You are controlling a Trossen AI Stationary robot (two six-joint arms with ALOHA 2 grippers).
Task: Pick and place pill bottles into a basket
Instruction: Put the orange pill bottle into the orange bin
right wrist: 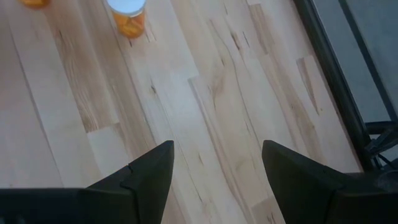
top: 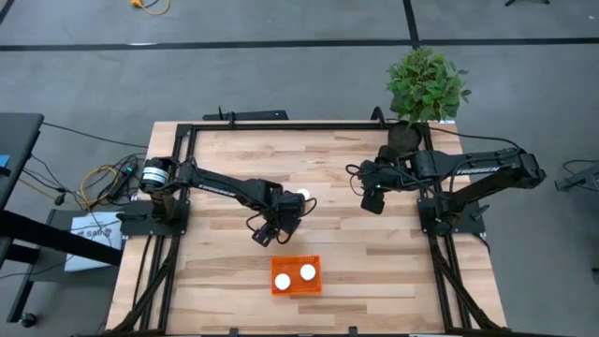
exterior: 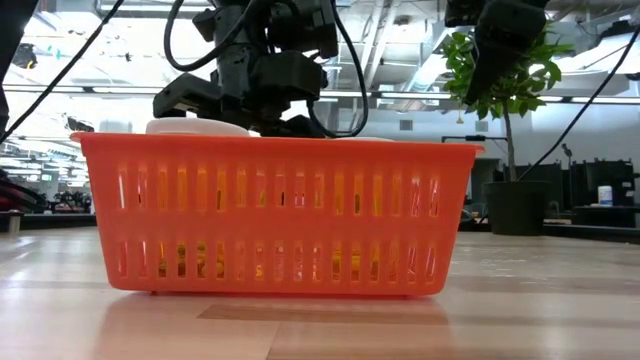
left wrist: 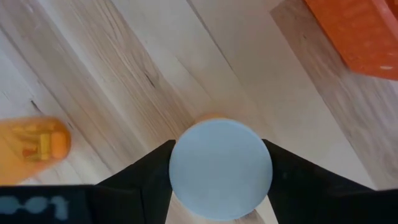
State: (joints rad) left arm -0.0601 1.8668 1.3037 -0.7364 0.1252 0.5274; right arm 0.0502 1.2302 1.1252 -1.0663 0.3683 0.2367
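The orange mesh basket [top: 296,286] stands near the table's front edge with two white-capped pill bottles [top: 283,281] [top: 308,272] in it; one cap also shows above its rim in the low view [exterior: 195,127]. My left gripper [top: 267,232], just behind the basket, is shut on a third pill bottle [left wrist: 221,168]. A fourth bottle [top: 302,197] stands on the table by the left arm; it also shows in the left wrist view [left wrist: 31,146] and the right wrist view [right wrist: 127,15]. My right gripper [top: 373,198] [right wrist: 214,180] is open and empty at the right of mid-table. My left gripper pinches the bottle between its two fingers [left wrist: 149,171], one on each side at the white cap [left wrist: 186,180]. The fingers come from above, pointing down, and the bottle is upright with its cap toward the camera. Whether it is clear of the table does not show.
A potted plant [top: 426,89] stands at the table's far right corner. A black frame rail [top: 281,126] runs along the table's far edge. Bare wood [top: 225,168] lies between the arms and around the basket.
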